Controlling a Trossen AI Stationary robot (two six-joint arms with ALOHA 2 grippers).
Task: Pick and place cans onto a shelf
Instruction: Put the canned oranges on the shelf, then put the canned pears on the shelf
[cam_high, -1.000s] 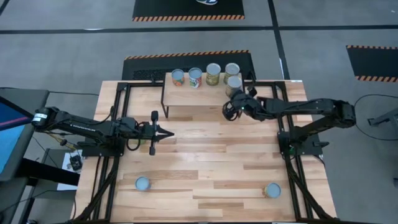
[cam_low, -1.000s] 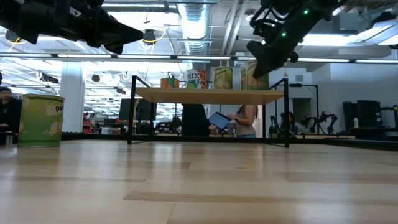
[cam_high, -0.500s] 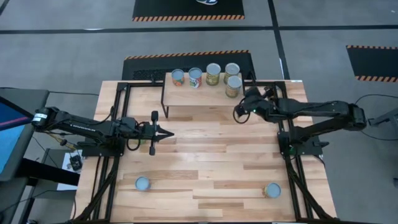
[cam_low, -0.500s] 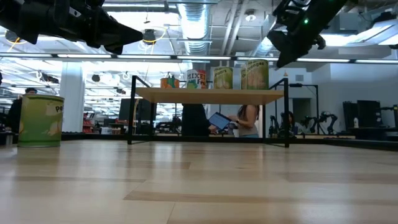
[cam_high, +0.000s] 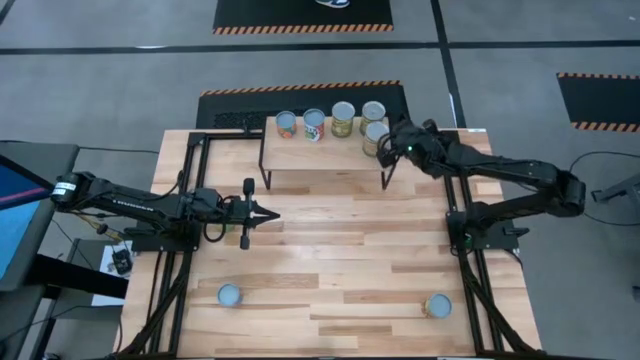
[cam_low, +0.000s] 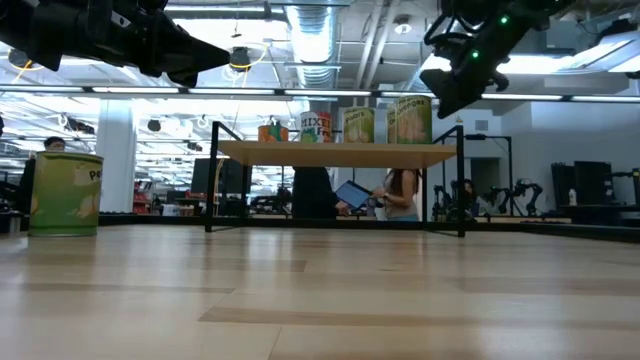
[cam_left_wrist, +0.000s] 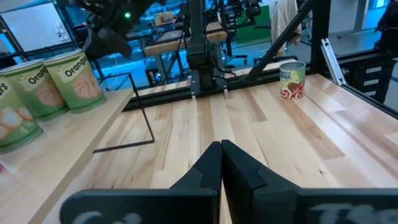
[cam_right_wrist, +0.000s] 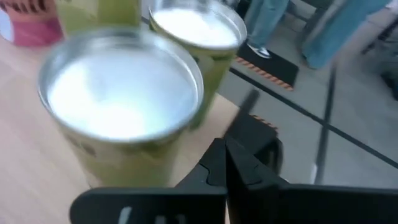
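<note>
Cans: five stand on the shelf (cam_high: 315, 152), four in a row along its far edge and the fifth can (cam_high: 375, 135) just in front of the row's right end. Two more cans sit well away from the shelf near the worktop's (cam_high: 340, 250) front edge, one left (cam_high: 229, 294), one right (cam_high: 437, 305). The right gripper (cam_high: 391, 145) hangs just beside the shelf's right end, close to the fifth can, jaws closed and empty. The left gripper (cam_high: 272, 216) waits over the worktop in front of the shelf, jaws pressed together, holding nothing.

Bright even overhead light; ceiling lights (cam_low: 320, 72) glare in low view; right wrist view motion-blurred.
</note>
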